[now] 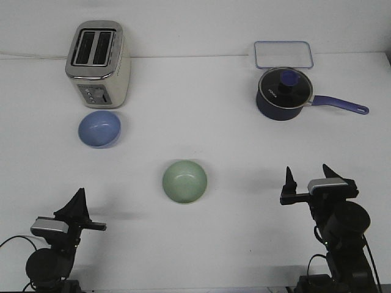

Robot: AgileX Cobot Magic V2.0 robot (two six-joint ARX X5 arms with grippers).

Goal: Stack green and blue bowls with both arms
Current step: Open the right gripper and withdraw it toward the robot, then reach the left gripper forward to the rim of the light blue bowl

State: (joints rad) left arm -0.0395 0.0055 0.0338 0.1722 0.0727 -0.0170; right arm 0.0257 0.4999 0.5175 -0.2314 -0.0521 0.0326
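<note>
Both bowls sit apart, unstacked: blue bowl [99, 129] at ten o'clock from green bowl [184, 182] (within left-arm reach). Right claw [310, 174] is spread apart; the left claw [77, 204] is shut.

Two bowls, green [184, 181] and blue [99, 129]; one toaster [98, 64], one saucepan [284, 94], one clear lid [283, 54], two arms.

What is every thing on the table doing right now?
Blue bowl: upright, empty, beside the toaster.
Green bowl: upright, empty, alone mid-table.
Toaster: upright, slots empty.
Saucepan: lid on.
Clear lid: lying flat behind the saucepan.
Left gripper: holding nothing.
Right gripper: open, holding nothing.
</note>
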